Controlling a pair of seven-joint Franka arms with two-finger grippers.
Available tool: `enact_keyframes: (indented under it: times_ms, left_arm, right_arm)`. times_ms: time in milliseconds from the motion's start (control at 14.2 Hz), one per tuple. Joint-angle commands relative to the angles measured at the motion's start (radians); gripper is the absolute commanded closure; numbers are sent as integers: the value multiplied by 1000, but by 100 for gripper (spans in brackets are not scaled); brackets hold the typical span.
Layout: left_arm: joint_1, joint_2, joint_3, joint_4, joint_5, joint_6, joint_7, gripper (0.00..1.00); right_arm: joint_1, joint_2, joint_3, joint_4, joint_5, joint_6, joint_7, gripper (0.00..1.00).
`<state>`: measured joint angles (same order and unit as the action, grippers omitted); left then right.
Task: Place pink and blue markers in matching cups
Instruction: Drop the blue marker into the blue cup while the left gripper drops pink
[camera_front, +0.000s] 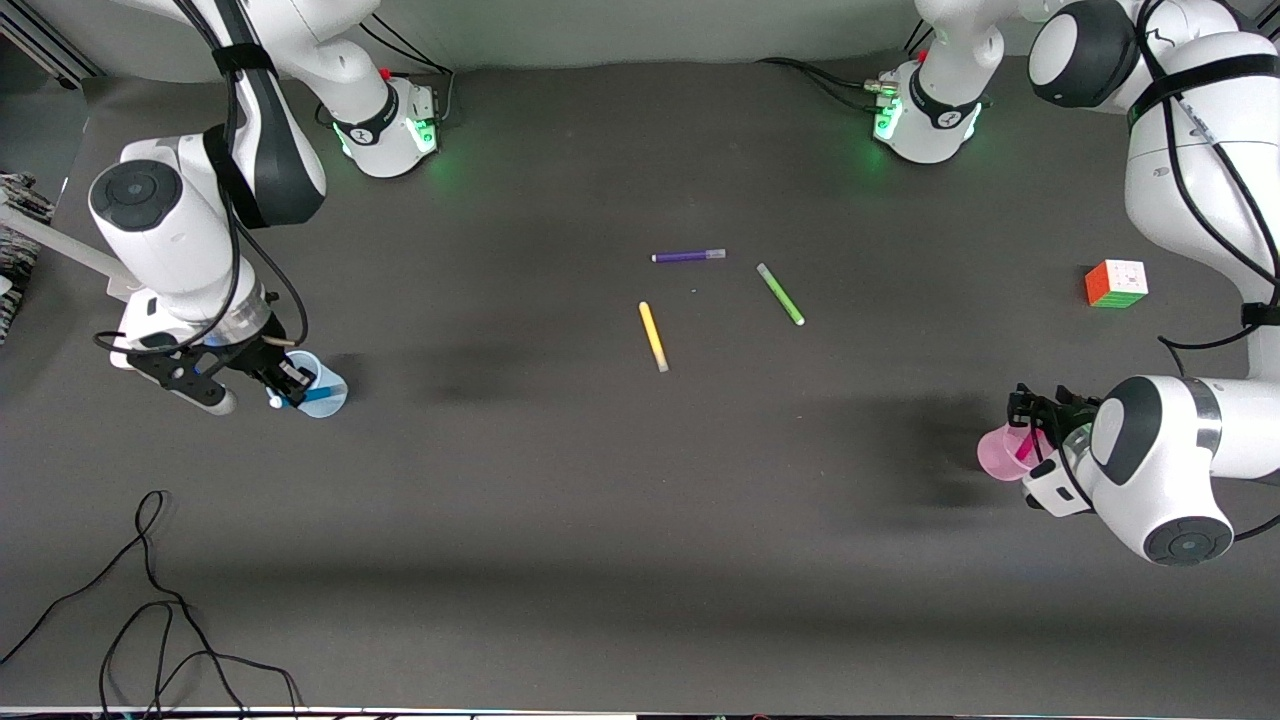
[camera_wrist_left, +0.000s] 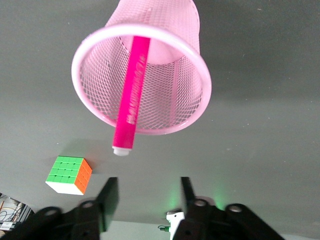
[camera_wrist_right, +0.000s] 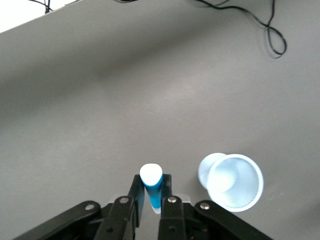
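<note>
Pink marker (camera_wrist_left: 131, 95) is already placed in the pink mesh cup (camera_wrist_left: 192, 107), left gripper (camera_wrist_left: 146, 200) open and empty above; the blue marker (camera_wrist_right: 151, 182) is clamped in the right gripper (camera_wrist_right: 151, 202) beside the blue cup (camera_wrist_right: 235, 182), not yet dropped.

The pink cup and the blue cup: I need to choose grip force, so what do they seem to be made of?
The pink cup looks like fine mesh, plastic or coated wire, matte: a grid of tiny holes shows through its wall under a solid smooth rim. The blue cup looks like thin translucent plastic, smooth and slightly glossy, with no visible mesh.
</note>
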<state>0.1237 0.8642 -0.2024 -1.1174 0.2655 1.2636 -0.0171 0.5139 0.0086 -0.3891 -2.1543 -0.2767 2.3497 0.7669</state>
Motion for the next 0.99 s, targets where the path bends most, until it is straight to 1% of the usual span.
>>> enact_keyframes:
  times_ms: [0,141,212,353,423,564,635,776,846,917]
  left_arm:
    - [-6,-17,1,27,17,-16,6,1]
    - [11,-62,-5,27,6,-17,6,1]
    - [22,-100,-5,25,-2,-7,6,1]
    - [45,-206,-5,-2,-50,26,61,1]
    - [48,-268,-3,-48,-69,52,109,1]
    - [88,-406,-5,-192,-113,135,121,1]
    - [109,-475,-3,-275,-153,189,123,1]
    - [114,-626,-2,-462,-172,329,129,1]
    - [114,-684,-3,-540,-176,392,128,1]
    - [114,-715,-3,-574,-190,419,128,0]
  right_arm:
    - [12,-35,-51,-68,-62,59,-36,100]
    - [14,-42,-97,-78,-62,59,-121,100]
    - [14,-53,-112,-88,-62,60,-159,100]
    - [15,-59,-146,-110,-64,74,-250,100]
    - [14,-55,-148,-125,-71,100,-259,100]
    - [14,-56,-166,-176,-133,147,-258,100]
    - [14,-58,-171,-194,-134,173,-259,100]
    - [14,-47,-171,-214,-137,206,-261,100]
    - [12,-42,-172,-217,-139,223,-261,100]
    - [12,-35,-172,-223,-139,238,-261,100]
